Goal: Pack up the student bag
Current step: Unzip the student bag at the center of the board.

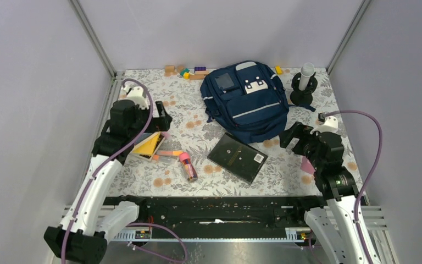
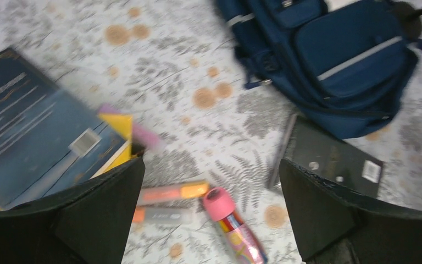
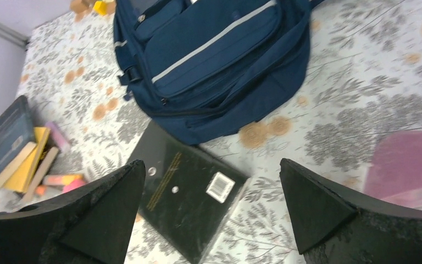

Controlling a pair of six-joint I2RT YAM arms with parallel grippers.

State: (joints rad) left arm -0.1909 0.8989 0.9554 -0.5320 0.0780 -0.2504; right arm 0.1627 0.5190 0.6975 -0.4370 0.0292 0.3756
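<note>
Navy fabric student bag (image 1: 245,102), rounded, flat; glossy black rectangular book (image 1: 238,157) adjoining

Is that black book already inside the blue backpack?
No, the black book lies flat out in the open, by the near edge of the student bag.

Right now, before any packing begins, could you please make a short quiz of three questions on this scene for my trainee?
1. True or false: the black book is inside the student bag.
2. The pink-capped tube lies on which side of the black book? A) the left arm's side B) the right arm's side C) by the far wall
3. Are the left fingers and the right fingers open or shut?
Key: 1 false; 2 A; 3 both open.
</note>
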